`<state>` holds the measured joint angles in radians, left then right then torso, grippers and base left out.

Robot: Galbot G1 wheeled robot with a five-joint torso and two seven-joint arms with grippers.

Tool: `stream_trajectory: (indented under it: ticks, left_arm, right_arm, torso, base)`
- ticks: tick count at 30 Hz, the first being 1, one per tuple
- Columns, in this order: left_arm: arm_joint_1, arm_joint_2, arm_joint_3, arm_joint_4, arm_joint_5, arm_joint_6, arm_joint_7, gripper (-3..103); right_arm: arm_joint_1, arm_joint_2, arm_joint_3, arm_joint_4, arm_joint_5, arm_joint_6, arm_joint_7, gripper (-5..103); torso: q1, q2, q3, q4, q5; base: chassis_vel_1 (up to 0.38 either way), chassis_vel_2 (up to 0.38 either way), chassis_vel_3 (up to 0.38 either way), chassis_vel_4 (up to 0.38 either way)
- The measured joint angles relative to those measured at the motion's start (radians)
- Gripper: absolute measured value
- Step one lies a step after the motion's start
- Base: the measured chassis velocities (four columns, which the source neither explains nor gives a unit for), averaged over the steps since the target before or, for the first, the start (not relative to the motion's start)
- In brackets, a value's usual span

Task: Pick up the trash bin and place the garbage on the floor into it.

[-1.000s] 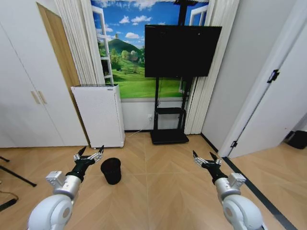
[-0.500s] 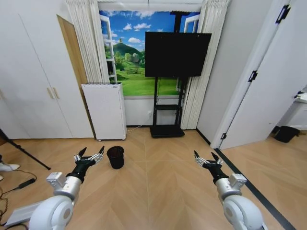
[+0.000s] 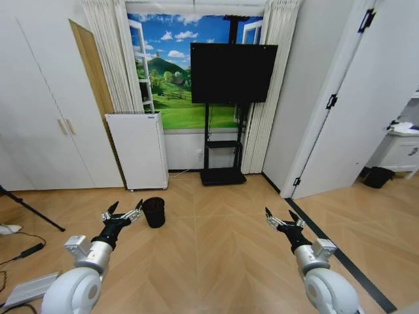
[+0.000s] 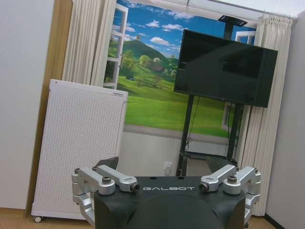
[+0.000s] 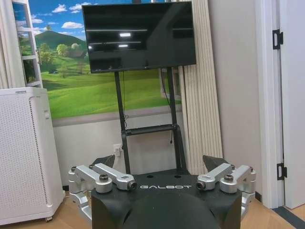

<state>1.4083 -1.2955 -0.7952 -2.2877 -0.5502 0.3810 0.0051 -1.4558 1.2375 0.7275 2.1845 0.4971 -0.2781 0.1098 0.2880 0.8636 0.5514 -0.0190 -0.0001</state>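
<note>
Though small — black mesh trash bin [image 3: 154, 212]

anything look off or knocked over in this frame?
Nothing stands out. The trash bin stands upright on the wood floor, apart from the white appliance. Left gripper and right gripper hover open, empty.

Head view high, wide, facing TV [image 3: 233, 72]; 2 wrist views low, nearer, same TV.

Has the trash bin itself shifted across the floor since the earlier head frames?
No. The trash bin keeps its spot just in front and right of the white appliance; the camera backed away.
</note>
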Motion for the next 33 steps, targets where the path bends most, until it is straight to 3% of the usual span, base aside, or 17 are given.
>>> stream_trajectory:
  ticks: [26,33]
  left_arm:
    - [0.003,0.001,-0.004,0.012,-0.001,0.004,0.023,100]
    - [-0.005,-0.001,0.001,0.035,0.017,-0.049,-0.001,100]
  right_arm:
    - [-0.006,0.006,-0.005,0.017,-0.006,-0.007,0.008,100]
    - [-0.003,0.008,-0.009,0.013,-0.008,-0.007,0.008,100]
  torso:
    - [0.000,0.000,0.000,0.0003,0.0001]
    - [0.000,0.000,0.000,0.0002,0.0001]
  base:
    - [0.000,-0.001,-0.002,-0.001]
    - [0.000,0.000,0.000,0.000]
